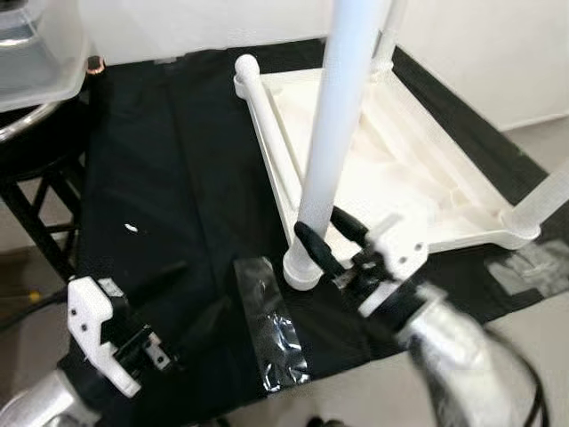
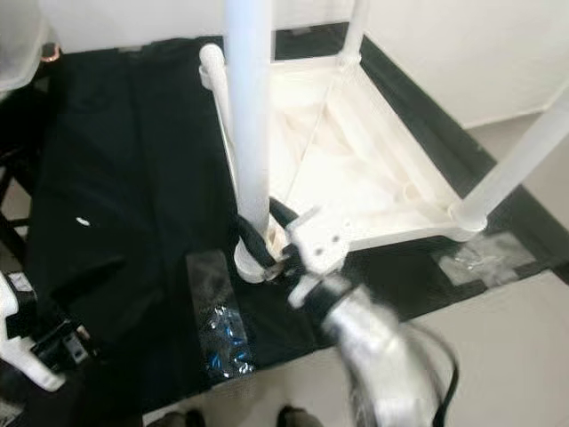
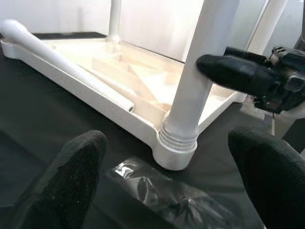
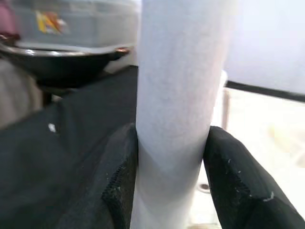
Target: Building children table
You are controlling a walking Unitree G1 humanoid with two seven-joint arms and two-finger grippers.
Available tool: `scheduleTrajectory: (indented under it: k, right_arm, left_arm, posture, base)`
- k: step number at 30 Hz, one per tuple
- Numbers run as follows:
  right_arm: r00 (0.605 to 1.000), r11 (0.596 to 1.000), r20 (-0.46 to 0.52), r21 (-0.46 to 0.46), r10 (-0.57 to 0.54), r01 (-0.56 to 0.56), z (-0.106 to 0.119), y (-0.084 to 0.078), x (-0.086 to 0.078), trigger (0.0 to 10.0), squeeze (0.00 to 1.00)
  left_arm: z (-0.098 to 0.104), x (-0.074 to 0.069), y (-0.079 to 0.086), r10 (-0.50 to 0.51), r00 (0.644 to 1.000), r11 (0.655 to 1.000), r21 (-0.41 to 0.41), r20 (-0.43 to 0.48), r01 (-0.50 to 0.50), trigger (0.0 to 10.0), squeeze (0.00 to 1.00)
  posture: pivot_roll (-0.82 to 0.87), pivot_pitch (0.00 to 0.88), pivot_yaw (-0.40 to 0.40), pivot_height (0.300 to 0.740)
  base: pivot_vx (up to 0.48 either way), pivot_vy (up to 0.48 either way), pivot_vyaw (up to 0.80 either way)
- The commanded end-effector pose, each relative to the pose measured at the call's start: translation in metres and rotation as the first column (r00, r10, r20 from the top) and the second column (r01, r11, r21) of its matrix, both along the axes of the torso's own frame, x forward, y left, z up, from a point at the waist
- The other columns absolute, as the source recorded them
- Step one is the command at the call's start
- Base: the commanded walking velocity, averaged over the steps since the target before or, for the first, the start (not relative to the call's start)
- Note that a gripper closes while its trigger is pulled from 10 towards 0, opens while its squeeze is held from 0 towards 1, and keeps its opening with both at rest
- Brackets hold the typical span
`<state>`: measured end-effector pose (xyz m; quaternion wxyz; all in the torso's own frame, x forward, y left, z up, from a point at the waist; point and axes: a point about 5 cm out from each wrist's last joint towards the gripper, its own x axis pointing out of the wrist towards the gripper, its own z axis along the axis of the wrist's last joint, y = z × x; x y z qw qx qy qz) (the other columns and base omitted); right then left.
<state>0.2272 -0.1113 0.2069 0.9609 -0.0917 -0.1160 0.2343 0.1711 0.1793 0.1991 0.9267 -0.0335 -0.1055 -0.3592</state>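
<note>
A white children's table top [image 1: 462, 233] lies upside down on a black cloth [image 1: 169, 178]. An upright white leg [image 1: 333, 133] stands in the near corner socket [image 3: 174, 148]. My right gripper [image 1: 329, 235] is shut on this leg just above the socket, and its fingers [image 4: 238, 181] press both sides of the tube. Two more legs [image 1: 387, 36] [image 2: 516, 160] stand at other corners. A loose leg [image 1: 267, 124] lies along the top's left edge. My left gripper [image 1: 197, 292] hovers open low over the cloth, to the left of the socket, holding nothing.
Clear tape patches [image 1: 271, 325] [image 1: 533, 262] hold the cloth down at the front edge and at the right. A clear plastic bin [image 1: 36, 53] rests on a black stand [image 1: 36, 196] at far left. A white wall runs behind, and pale floor [image 1: 356, 391] lies beyond the cloth's front.
</note>
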Motion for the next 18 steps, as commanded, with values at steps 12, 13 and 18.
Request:
scheduleTrajectory:
  k: [12, 13, 18]
  right_arm:
    - [0.982, 0.992, -0.142, 0.003, -0.128, 0.13, -0.011, -0.024, 0.024, 10.0, 1.0]
    - [0.989, 0.995, -0.118, 0.023, -0.09, 0.093, -0.003, -0.024, 0.027, 10.0, 1.0]
    - [0.984, 0.988, -0.098, 0.056, 0.15, -0.145, 0.021, -0.029, 0.036, 10.0, 1.0]
  left_arm:
    - [-0.004, 0.004, -0.005, -0.026, 0.999, 1.0, -0.009, -0.03, 0.026, 10.0, 0.0]
    - [-0.004, 0.003, -0.006, -0.027, 0.999, 1.0, -0.01, -0.031, 0.026, 10.0, 0.0]
    - [-0.005, 0.002, -0.008, -0.029, 0.999, 0.999, -0.014, -0.036, 0.029, 10.0, 0.0]
  posture:
    - [0.02, 0.247, -0.026, 0.74]
    - [0.02, 0.247, -0.026, 0.74]
    - [0.02, 0.252, -0.032, 0.74]
  base:
    - [0.0, 0.0, 0.0]
    - [0.0, 0.0, 0.0]
    - [0.0, 0.0, 0.0]
